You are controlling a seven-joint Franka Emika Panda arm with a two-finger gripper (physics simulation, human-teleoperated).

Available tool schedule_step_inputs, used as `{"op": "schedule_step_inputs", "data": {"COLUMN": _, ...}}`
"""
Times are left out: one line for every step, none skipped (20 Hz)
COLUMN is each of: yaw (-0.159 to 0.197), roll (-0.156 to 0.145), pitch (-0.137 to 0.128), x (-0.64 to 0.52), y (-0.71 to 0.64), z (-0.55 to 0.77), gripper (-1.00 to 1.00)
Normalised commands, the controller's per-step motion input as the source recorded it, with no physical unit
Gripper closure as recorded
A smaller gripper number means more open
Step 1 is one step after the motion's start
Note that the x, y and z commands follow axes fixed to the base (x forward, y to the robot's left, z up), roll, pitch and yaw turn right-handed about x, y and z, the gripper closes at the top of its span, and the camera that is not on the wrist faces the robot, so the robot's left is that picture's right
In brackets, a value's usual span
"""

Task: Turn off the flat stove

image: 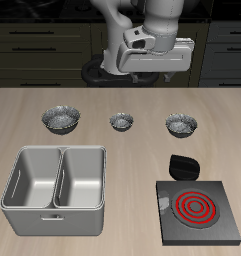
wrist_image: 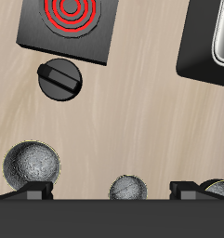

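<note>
Flat stove (image: 199, 211) (wrist_image: 67, 25) rings glow red — end effector (image: 150, 62) far from it.

Flat stove (image: 198, 212) near front edge, beside double-basin tray (image: 54, 204), bowls (image: 122, 121) behind.

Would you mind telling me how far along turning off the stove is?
Nothing looks done: the flat stove has burner rings glowing red. Nothing is in hand; the gripper hangs high at the table's back, far from the stove. Left to do: reach the stove's knob and turn it.
</note>
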Motion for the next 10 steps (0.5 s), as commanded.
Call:
{"op": "schedule_step_inputs", "data": {"yaw": 0.032, "roll": 0.030, "pitch": -0.011, "x": 0.12, "y": 0.29, "z": 0.03, "gripper": -1.00}}
{"op": "schedule_step_inputs", "data": {"yaw": 0.039, "roll": 0.027, "pitch": 0.011, "x": 0.21, "y": 0.27, "z": 0.08, "gripper": -1.00}}
{"op": "schedule_step_inputs", "data": {"yaw": 0.002, "roll": 0.030, "pitch": 0.010, "x": 0.11, "y": 0.27, "z": 0.02, "gripper": -1.00}}
{"op": "schedule_step_inputs", "data": {"yaw": 0.021, "roll": 0.054, "pitch": 0.012, "x": 0.07, "y": 0.14, "z": 0.03, "gripper": -1.00}}
{"op": "schedule_step_inputs", "data": {"yaw": 0.039, "roll": 0.004, "pitch": -0.023, "x": 0.21, "y": 0.37, "z": 0.10, "gripper": -1.00}}
{"op": "schedule_step_inputs", "data": {"yaw": 0.055, "roll": 0.079, "pitch": 0.014, "x": 0.28, "y": 0.55, "z": 0.05, "gripper": -1.00}}
{"op": "schedule_step_inputs", "data": {"yaw": 0.027, "roll": 0.017, "pitch": -0.008, "x": 0.27, "y": 0.13, "z": 0.11, "gripper": -1.00}}
{"op": "schedule_step_inputs", "data": {"yaw": 0.017, "roll": -0.015, "pitch": 0.007, "x": 0.23, "y": 0.17, "z": 0.06, "gripper": -1.00}}
{"op": "schedule_step_inputs", "data": {"yaw": 0.012, "roll": 0.020, "pitch": -0.008, "x": 0.22, "y": 0.27, "z": 0.12, "gripper": -1.00}}
{"op": "schedule_step_inputs", "data": {"yaw": 0.000, "roll": 0.000, "pitch": 0.000, "x": 0.03, "y": -0.15, "z": 0.03, "gripper": -1.00}}
